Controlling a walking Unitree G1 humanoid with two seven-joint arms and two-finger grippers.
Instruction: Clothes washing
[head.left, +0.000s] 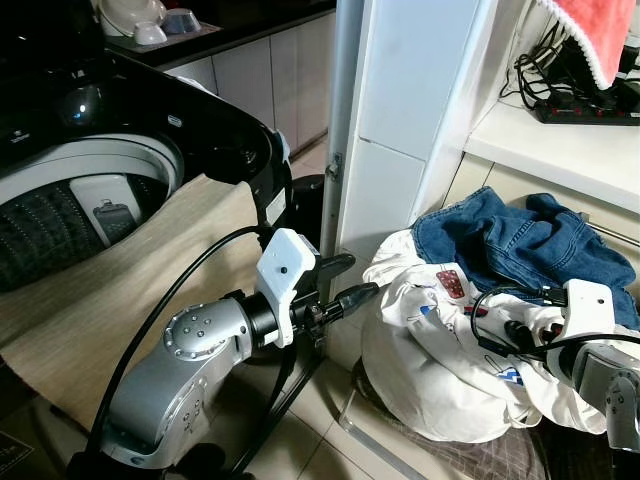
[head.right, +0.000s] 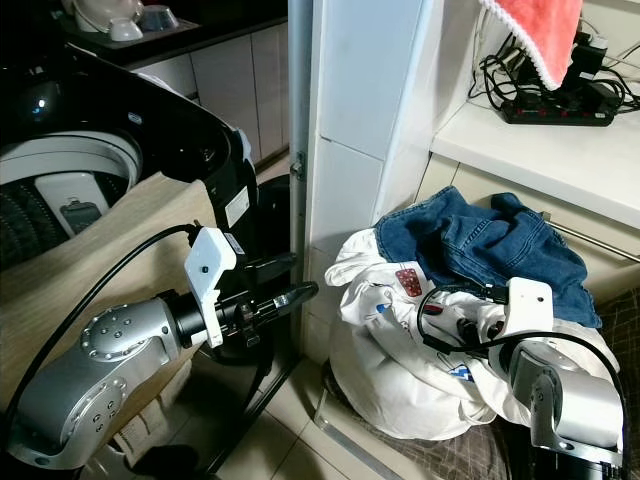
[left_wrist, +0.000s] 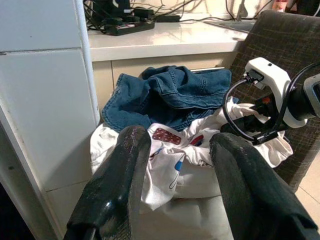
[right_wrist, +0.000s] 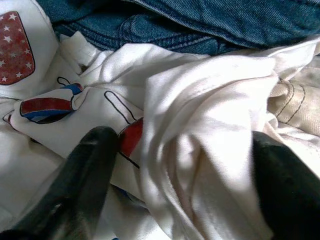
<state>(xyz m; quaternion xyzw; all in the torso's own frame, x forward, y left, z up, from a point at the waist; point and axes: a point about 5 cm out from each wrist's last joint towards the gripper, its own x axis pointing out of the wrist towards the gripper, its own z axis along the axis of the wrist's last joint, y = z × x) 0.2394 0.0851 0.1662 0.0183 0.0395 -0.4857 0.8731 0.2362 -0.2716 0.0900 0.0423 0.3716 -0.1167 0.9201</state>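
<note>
Top-loading washing machine (head.left: 90, 190) sits far left with drum open, laundry heap on the right below the white worktop (head.left: 560, 150): blue jeans (head.left: 520, 240) at the far side, white printed shirt (head.left: 440, 330) bulging nearer. Right jaws (right_wrist: 180, 165) are the nearer pair, spread wide and straddling a raised fold of the white shirt that runs away from the wrist, so closing should pinch it. Left jaws (head.left: 348, 282) hang spread just left of the heap, pointing at it, white pillar (head.left: 390, 120) close behind; loose cable loop (head.left: 500, 310) by right wrist may snag.
</note>
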